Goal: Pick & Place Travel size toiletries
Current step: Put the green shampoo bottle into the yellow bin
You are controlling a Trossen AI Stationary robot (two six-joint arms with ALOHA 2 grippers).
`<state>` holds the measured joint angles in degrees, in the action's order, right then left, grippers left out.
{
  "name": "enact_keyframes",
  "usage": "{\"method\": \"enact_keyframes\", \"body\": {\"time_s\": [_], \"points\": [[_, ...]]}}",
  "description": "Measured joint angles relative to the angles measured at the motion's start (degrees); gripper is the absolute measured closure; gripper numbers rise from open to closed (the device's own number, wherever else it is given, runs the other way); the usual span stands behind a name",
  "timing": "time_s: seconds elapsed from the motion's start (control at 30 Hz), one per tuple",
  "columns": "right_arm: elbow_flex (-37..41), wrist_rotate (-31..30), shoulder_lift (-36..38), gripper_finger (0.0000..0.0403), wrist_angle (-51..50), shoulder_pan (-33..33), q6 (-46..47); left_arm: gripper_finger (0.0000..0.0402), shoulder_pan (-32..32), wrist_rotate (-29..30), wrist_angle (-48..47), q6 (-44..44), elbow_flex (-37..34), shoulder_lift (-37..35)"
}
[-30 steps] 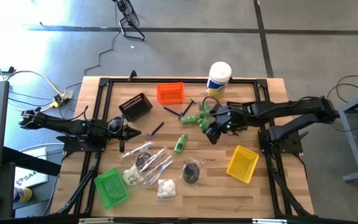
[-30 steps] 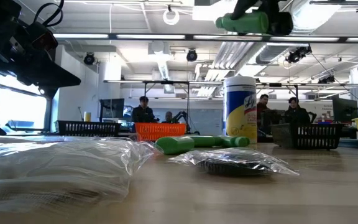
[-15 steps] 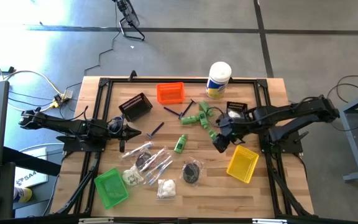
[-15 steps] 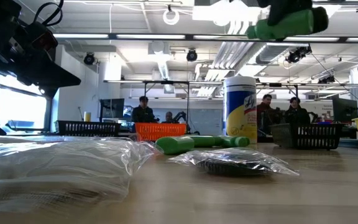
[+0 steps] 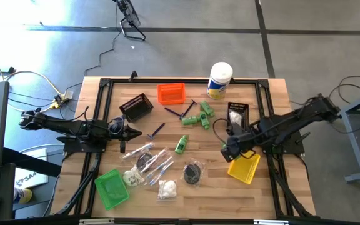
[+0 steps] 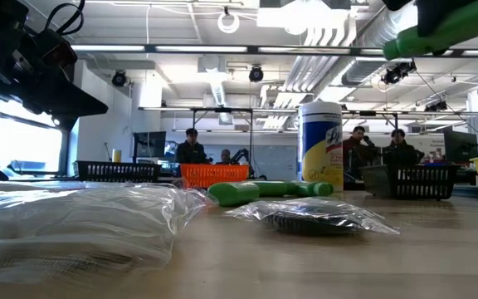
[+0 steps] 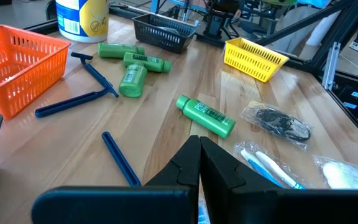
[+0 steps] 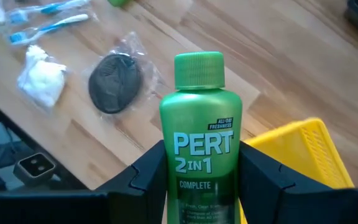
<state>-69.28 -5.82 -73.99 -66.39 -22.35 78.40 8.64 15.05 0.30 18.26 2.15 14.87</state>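
While the right gripper (image 8: 199, 171) clamps a small green plastic shampoo bottle (image 8: 199, 143) between half-closed jaws above the yellow mesh bin (image 8: 303, 152), early release could bounce it off the rim; left gripper (image 7: 199, 163) rests shut.

Grey concrete floor (image 5: 186, 37) around the wooden table (image 5: 274, 187); ceiling strip lights (image 6: 181, 48) and people (image 6: 192, 148) behind.

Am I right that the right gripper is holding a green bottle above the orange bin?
Not quite: the right gripper does hold the green bottle, but it is at the yellow bin, not the orange bin. The high view and right wrist view show this.
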Motion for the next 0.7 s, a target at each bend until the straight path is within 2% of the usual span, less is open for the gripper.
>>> {"method": "enact_keyframes", "body": {"time_s": [0.4,0.7], "points": [[0.0,-4.4,-1.8,0.0259,-8.1,-7.1,16.5,0.0398,0.0,0.0,0.0,0.0,0.0,0.0],[0.0,-4.3,-5.9,0.0259,-10.3,-9.7,20.8,0.0398,0.0,0.0,0.0,0.0,0.0,0.0]]}}
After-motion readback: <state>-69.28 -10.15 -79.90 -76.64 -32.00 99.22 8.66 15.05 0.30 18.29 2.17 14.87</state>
